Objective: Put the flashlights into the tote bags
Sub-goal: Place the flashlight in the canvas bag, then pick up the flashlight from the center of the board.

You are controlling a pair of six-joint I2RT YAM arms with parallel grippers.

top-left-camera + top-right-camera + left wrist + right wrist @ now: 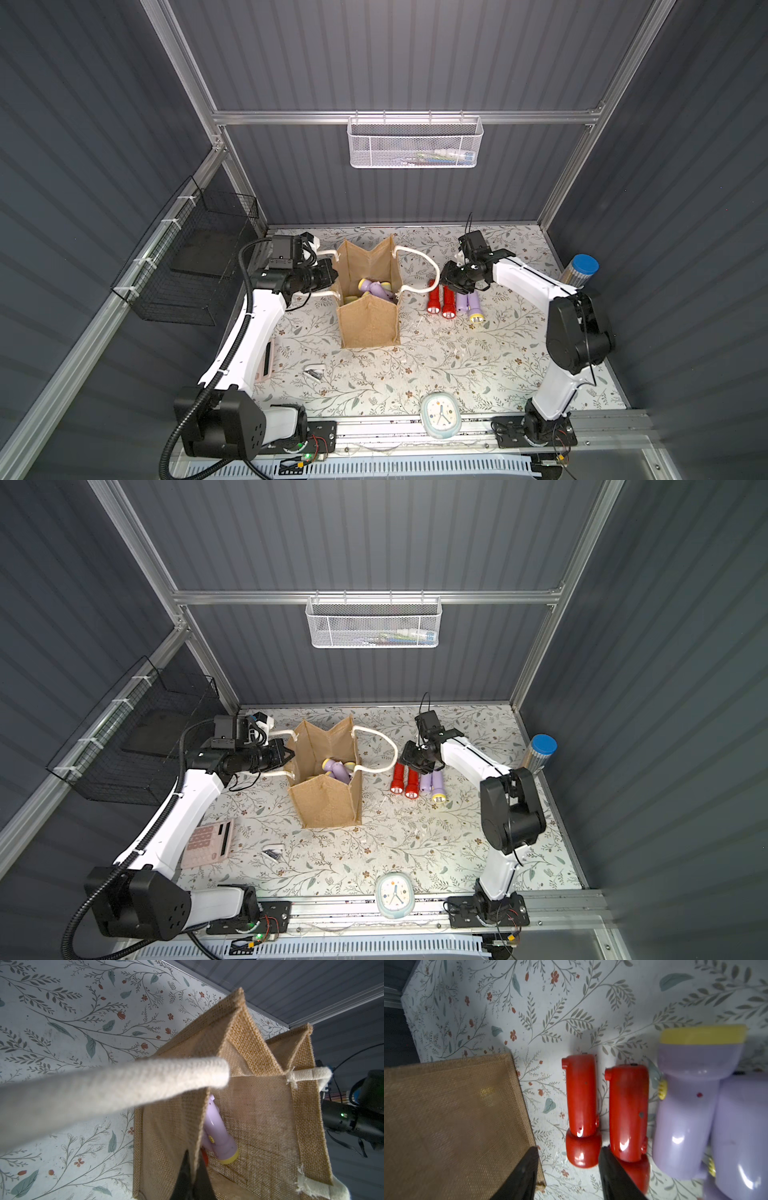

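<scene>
Red flashlight (581,1095) sits below the right gripper's (569,1148) spread fingers; the left gripper's (194,1156) fingers pinch the tote bag (368,328) wall. Next, likely: close, lift, drop inside.

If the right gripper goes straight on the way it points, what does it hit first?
Most likely the red flashlight nearest the tote bag: the right gripper points down at it, open jaws still above it. How far off is unclear.
</scene>
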